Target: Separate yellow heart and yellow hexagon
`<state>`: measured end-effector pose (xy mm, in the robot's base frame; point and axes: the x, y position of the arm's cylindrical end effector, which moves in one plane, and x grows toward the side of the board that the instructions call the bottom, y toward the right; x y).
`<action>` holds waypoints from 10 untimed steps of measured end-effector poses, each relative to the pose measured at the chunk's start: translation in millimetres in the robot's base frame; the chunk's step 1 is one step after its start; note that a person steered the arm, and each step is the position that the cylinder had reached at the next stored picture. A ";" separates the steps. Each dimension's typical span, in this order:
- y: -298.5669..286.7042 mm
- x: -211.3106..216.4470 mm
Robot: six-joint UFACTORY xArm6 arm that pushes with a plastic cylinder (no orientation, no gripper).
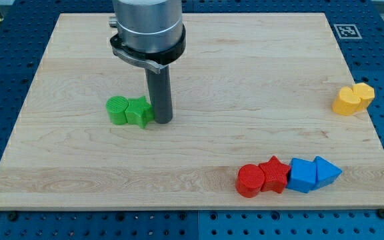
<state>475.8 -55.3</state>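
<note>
The yellow hexagon [345, 101] and the yellow heart [363, 94] sit touching each other near the board's right edge, the hexagon on the right. My tip [163, 121] rests on the board left of centre, far from both yellow blocks. It stands right beside the green star [139, 111], on that block's right side.
A green round block [117, 109] touches the green star's left side. Near the view's bottom right, a red cylinder [251, 181], a red star [275, 175], a blue block [302, 175] and a blue triangle [327, 172] form a row. The wooden board [245, 73] lies on a blue pegboard.
</note>
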 end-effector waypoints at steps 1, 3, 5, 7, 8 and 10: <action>11.1 -33.2; 82.8 -133.1; 252.2 -174.7; 398.1 -174.2; 400.8 -170.6; 400.5 -84.7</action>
<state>391.1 345.2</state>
